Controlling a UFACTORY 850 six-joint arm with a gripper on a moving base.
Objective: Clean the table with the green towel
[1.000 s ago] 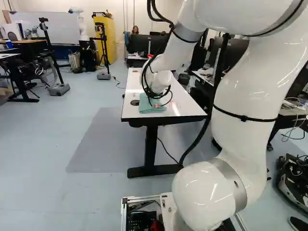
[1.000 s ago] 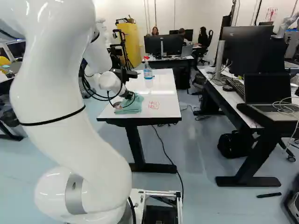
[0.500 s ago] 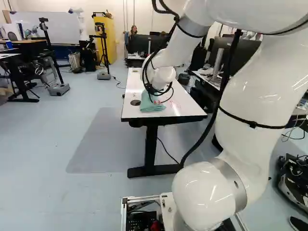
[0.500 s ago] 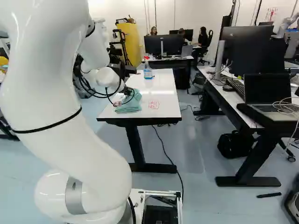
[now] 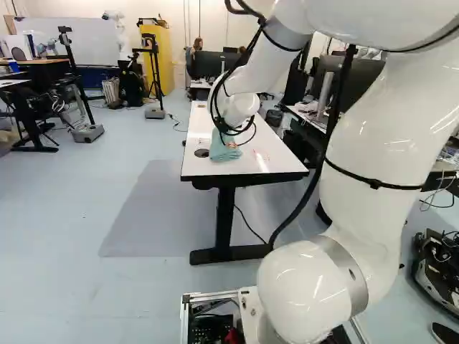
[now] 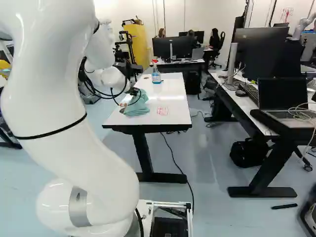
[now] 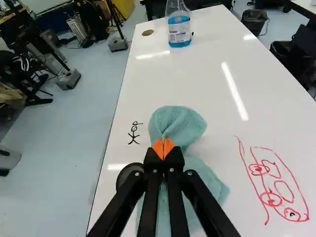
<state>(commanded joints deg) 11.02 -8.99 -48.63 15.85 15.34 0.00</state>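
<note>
"Is anything gripped?"

"The towel [image 7: 178, 122] is pinched in the gripper [image 6: 137, 93], its pads [image 7: 157, 147] nearly together."

"Where is it laid?"

"Bunched on the table [image 7: 207, 69], it is seen beside the red drawing [image 7: 270, 199]."

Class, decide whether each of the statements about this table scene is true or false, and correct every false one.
1. The gripper has the green towel pinched between its fingers. True.
2. The white table bears a spray bottle and a red drawing. True.
3. The liquid in the spray bottle is red. False: it is blue.
4. The green towel covers the whole red drawing. False: the drawing lies uncovered beside the towel.
5. Black marks show on the tabletop near the towel. True.
6. The spray bottle lies on its side. False: it stands upright.
</note>
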